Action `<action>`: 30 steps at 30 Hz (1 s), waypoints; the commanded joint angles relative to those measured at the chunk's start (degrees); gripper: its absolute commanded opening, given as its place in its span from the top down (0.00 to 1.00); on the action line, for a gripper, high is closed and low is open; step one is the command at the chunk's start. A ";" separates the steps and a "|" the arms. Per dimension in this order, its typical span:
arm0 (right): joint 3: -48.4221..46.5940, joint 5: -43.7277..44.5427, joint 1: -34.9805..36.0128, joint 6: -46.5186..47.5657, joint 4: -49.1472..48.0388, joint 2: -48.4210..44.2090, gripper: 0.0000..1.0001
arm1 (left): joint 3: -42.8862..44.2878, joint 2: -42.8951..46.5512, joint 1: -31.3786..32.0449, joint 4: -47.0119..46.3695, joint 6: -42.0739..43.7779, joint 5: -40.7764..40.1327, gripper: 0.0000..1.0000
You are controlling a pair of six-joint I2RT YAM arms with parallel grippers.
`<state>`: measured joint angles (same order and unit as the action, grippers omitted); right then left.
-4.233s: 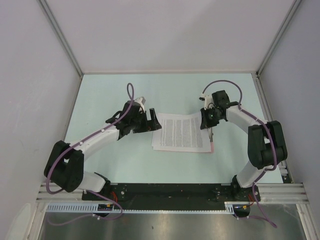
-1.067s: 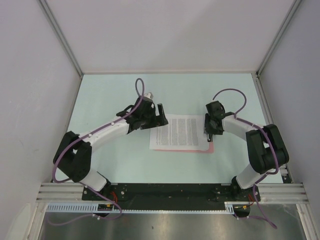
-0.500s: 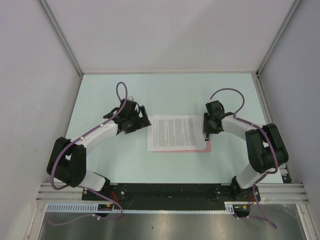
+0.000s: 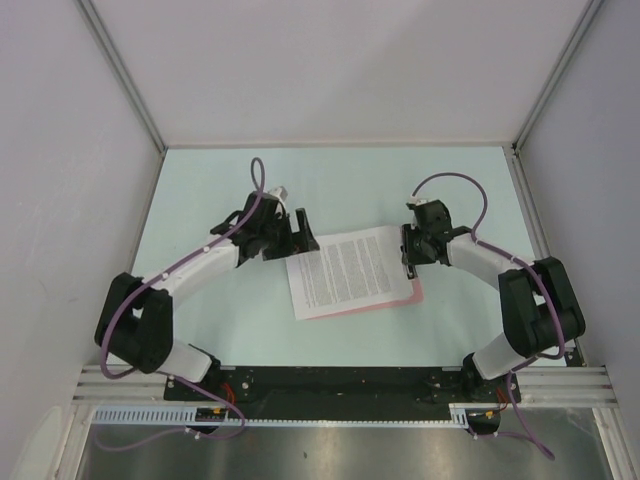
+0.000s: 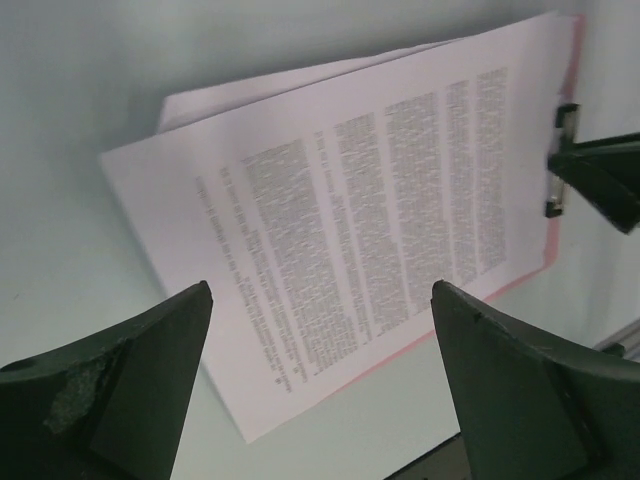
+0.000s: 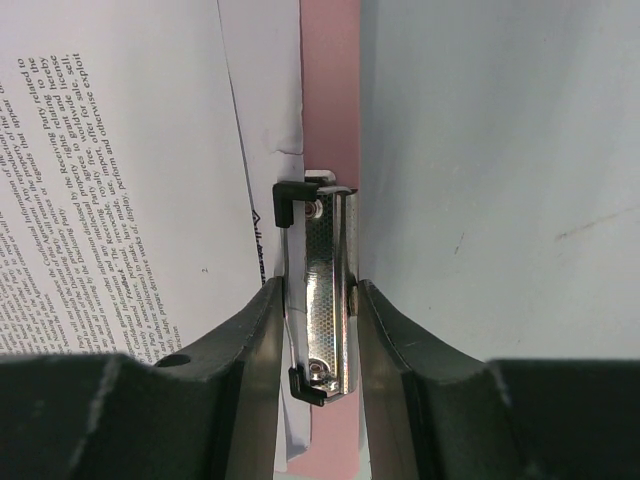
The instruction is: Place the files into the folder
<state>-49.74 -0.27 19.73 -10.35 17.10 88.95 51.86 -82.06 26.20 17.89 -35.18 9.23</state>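
Note:
The files (image 4: 350, 268), white sheets of dense black text, lie on the pink folder (image 4: 413, 292), and the whole stack is skewed on the table. In the left wrist view the files (image 5: 350, 220) are fanned at their far corner, and the folder (image 5: 574, 60) shows only as a pink rim. My right gripper (image 4: 408, 256) is shut on the folder's metal clip (image 6: 330, 290) at the right short edge; in the right wrist view both jaws of this gripper (image 6: 318, 283) press the clip's sides. My left gripper (image 4: 298, 232) hovers open over the files' left end, gripper (image 5: 320, 288) holding nothing.
The pale green table (image 4: 220, 330) is walled by white panels at the back and sides. A black base rail (image 4: 330, 385) runs along the near edge. Purple cables loop above both wrists.
The stack has swung, its left end now nearer the arm bases. My right gripper closed on the clip. My left gripper barely moved, staying near the files' left corner.

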 commanded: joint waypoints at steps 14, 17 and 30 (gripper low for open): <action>-0.54 -2.44 -0.83 -1.34 -2.07 -1.67 1.00 | 9.43 0.14 2.90 5.49 4.77 -3.60 0.00; -0.54 -3.85 -1.27 -1.69 -2.34 -1.85 1.00 | 3.64 3.38 0.00 6.11 3.54 -3.08 0.01; -0.54 -9.74 -3.38 -2.13 -2.34 -0.79 1.00 | -15.20 4.39 -3.52 -11.98 -3.14 6.40 0.00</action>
<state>-49.71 -6.37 17.26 -11.62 16.78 88.82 38.04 -74.72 23.03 15.25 -35.75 11.94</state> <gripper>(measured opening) 0.359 0.996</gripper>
